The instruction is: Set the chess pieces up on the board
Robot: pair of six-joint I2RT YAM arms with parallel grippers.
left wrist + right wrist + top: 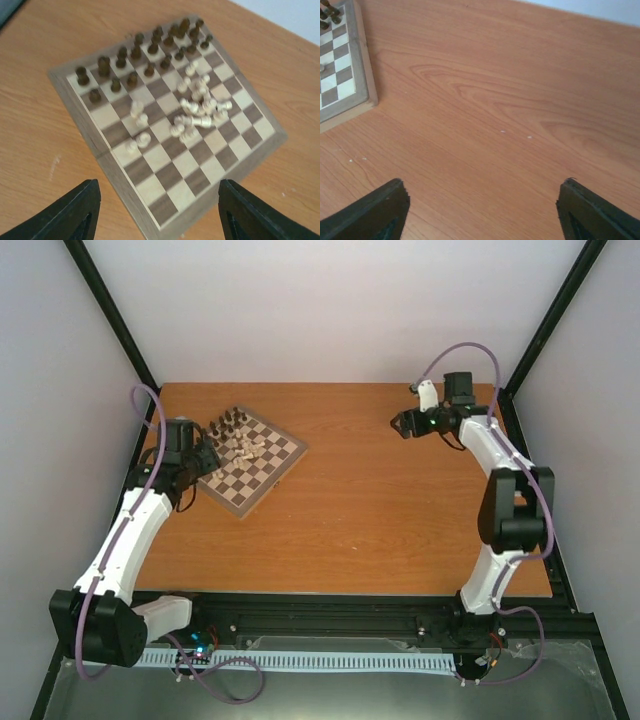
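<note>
The board (197,182) shows dark brown and light tan checks inside a brown border. Dark brown pieces (149,69) sit upper left of the frame, pale cream pieces (202,121) at centre. The table (495,100) is orange woodgrain.

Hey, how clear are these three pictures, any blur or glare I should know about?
Top external view: even, soft light, no glare, but the chess pieces are too small to tell apart. Left wrist view: slightly blurred, the cream pieces on the board smear together. Right wrist view: table grain fairly crisp, its own fingertips dark and soft.
</note>
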